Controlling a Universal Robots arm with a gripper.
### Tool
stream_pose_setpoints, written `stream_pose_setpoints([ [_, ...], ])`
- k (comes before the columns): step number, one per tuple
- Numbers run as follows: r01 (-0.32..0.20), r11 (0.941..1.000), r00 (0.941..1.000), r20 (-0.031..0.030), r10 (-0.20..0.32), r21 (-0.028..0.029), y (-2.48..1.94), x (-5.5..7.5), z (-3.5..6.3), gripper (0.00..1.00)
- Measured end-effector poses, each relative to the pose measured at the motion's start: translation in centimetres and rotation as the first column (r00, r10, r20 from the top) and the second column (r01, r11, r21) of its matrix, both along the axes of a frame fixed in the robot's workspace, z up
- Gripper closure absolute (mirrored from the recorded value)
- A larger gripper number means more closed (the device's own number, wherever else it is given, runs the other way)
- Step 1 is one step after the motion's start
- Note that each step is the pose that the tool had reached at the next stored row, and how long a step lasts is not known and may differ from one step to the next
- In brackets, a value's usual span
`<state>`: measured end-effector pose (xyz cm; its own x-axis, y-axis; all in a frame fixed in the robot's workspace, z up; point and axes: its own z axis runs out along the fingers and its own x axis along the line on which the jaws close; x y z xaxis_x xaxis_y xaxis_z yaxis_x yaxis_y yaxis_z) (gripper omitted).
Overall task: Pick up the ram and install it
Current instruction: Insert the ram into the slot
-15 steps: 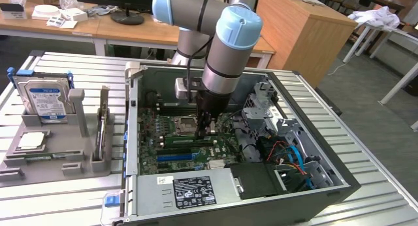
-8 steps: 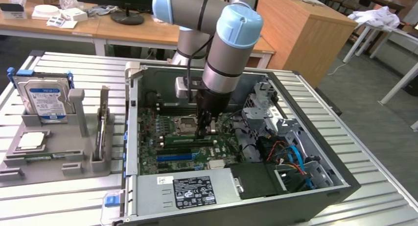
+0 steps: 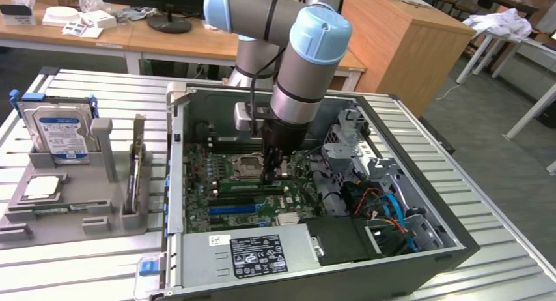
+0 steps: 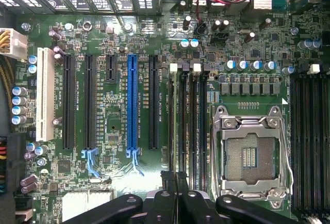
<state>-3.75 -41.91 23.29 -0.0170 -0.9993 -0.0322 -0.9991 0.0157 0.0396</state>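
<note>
My gripper (image 3: 276,174) reaches down into the open computer case (image 3: 417,249), just above the motherboard (image 3: 217,184). In the wrist view the black fingertips (image 4: 168,180) are nearly together, so the gripper (image 4: 175,176) is shut. It stands over the end of the black memory slots (image 4: 188,126), beside the empty silver processor socket (image 4: 250,154). A thin green ram sits between the fingers. Another ram (image 3: 52,208), a narrow green stick with dark chips, lies flat on the grey holder (image 3: 78,219) at the exterior view's left, well away from the gripper.
The holder also carries a hard drive (image 3: 59,135) standing upright, a square silver chip (image 3: 41,187) and a tall upright piece (image 3: 137,164). Inside the case are a power supply (image 3: 252,252), a drive cage (image 3: 352,141) and loose cables (image 3: 387,206). Blue and black expansion slots (image 4: 132,100) lie beside the memory slots.
</note>
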Motion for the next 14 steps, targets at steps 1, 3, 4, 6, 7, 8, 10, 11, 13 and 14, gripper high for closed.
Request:
stream_pose_setpoints([
  [1, 0.000, 1.0000, 1.0000, -0.0009, 0.000, 0.0000, 0.00, 0.01, 0.00, 0.89],
  [3, 0.001, 1.0000, 1.0000, -0.0068, -0.001, -0.0001, 0.00, 0.07, 0.01, 0.89],
  [4, 0.002, 1.0000, 0.9999, -0.0107, -0.002, -0.0002, 0.00, 0.10, 0.01, 0.89],
  [6, 0.002, 1.0000, 0.9998, -0.0188, -0.002, -0.0001, 0.00, 0.19, 0.01, 0.89],
  [7, 0.002, 1.0000, 0.9998, -0.0196, -0.002, -0.0001, 0.00, 0.20, 0.01, 0.89],
  [8, 0.002, 1.0000, 0.9998, -0.0197, -0.002, -0.0001, 0.00, 0.20, 0.01, 0.89],
  [10, 0.002, 1.0000, 0.9998, -0.0196, -0.002, 0.0000, 0.01, 0.20, 0.01, 0.89],
  [11, 0.002, 1.0000, 0.9998, -0.0195, -0.002, 0.0002, 0.02, 0.20, 0.00, 0.89],
  [13, 0.002, 1.0000, 0.9998, -0.0196, -0.002, 0.0002, 0.03, 0.20, 0.00, 0.89],
  [14, 0.002, 1.0000, 0.9998, -0.0196, -0.002, 0.0001, 0.04, 0.20, 0.00, 0.89],
])
